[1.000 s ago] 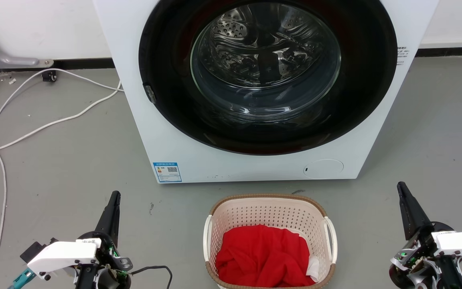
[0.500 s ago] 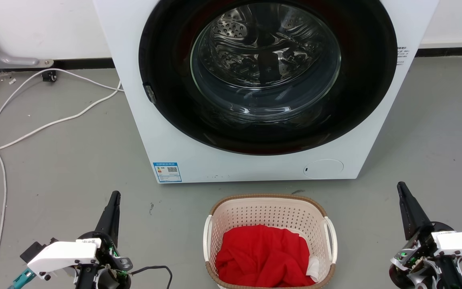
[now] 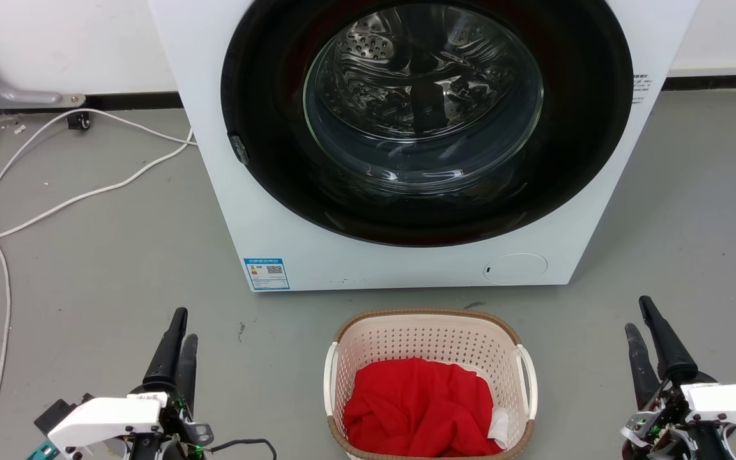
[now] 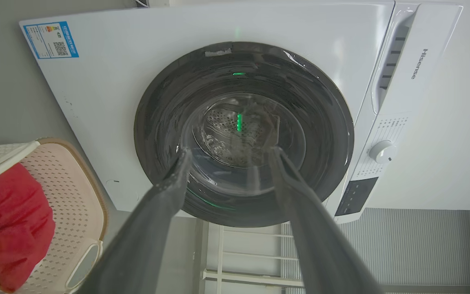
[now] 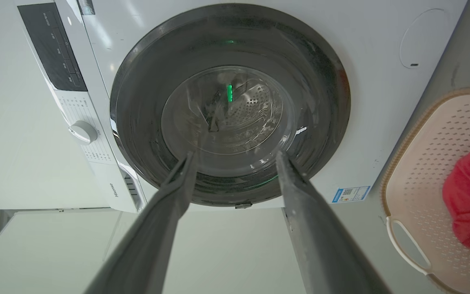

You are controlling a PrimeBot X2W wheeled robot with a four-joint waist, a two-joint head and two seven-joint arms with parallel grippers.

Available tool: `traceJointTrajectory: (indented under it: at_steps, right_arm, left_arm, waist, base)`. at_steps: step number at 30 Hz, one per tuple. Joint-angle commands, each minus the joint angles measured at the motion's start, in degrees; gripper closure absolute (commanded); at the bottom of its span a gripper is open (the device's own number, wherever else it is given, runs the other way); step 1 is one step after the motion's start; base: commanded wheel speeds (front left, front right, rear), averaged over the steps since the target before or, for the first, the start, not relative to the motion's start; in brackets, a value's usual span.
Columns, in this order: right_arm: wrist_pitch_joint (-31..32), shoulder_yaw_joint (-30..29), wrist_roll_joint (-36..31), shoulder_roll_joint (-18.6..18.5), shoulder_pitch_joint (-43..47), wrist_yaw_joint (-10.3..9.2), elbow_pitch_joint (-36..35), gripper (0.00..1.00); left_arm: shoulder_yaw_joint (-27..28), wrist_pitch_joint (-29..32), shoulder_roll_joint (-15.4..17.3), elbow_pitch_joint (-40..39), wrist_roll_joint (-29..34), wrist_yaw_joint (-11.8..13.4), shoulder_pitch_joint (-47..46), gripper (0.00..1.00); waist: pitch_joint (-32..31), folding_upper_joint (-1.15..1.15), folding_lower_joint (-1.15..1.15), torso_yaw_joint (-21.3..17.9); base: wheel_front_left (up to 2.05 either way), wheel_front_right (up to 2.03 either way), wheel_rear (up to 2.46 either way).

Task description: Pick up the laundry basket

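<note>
We record the left gripper (image 3: 184,326) at the lower left of the head view, over the grey floor (image 3: 106,268). Its two dark fingers are parted and nothing lies between them. The right gripper (image 3: 637,314) stands at the lower right, likewise released and empty. Both wrist views show the fingers spread wide and pointing toward the washing machine (image 3: 266,211).

Between the two grippers, and apart from each, the laundry basket (image 3: 432,338) sits upright on the floor, directly before the machine and near its front panel without touching it. Neither gripper is in contact with it. Its brown woven-look rim (image 3: 429,313) is unbroken along the far edge, and one white handle (image 3: 328,377) shows on the left side and another (image 3: 529,374) on the right. Inside lies a crumpled red cloth (image 3: 419,406). At its right edge we note what appears to be a white cloth (image 3: 501,427), though too little of it shows to be sure.

Beyond the basket, the machine's round dark door (image 3: 266,96) is closed, and the metal drum shows through its glass (image 3: 422,96). A blue label (image 3: 266,273) is fixed at the lower left of the front. To the machine's left, white cables (image 3: 87,191) trail across the floor toward the wall.
</note>
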Motion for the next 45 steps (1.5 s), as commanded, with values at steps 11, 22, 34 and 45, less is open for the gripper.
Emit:
traceJointTrajectory:
  at_steps: [11, 22, 34, 45]
  right_arm:
    - [-4.0, 1.7, -19.2, -0.1, -0.3, 0.01, -5.4, 0.0]
    - [-6.6, 3.6, -34.8, -0.1, 0.7, 0.01, -7.4, 0.0]
    - [-9.1, 4.0, -46.8, -0.2, 1.5, 0.01, -8.6, 0.0]
    - [-11.2, 4.3, -56.1, -0.2, 2.1, 0.01, -9.6, 0.0]
  left_arm:
    - [-0.2, -3.9, 0.2, -4.6, 16.2, 1.1, -0.6, 0.0]
    - [-2.5, -6.5, 0.2, -6.5, 29.8, 3.0, 0.2, 0.0]
    - [-3.7, -9.0, 0.2, -7.6, 40.9, 4.2, 0.8, 0.0]
    - [-4.7, -11.1, 0.2, -8.2, 50.2, 5.0, 1.3, 0.0]
  waist:
    - [0.2, 0.0, 0.0, 0.0]
    - [0.3, 0.0, 0.0, 0.1]
    - [0.3, 0.0, 0.0, 0.1]
    - [0.5, 0.0, 0.0, 0.2]
  base:
    - [0.0, 0.0, 0.0]
    - [0.0, 0.0, 0.0]
    - [0.0, 0.0, 0.0]
    - [0.0, 0.0, 0.0]
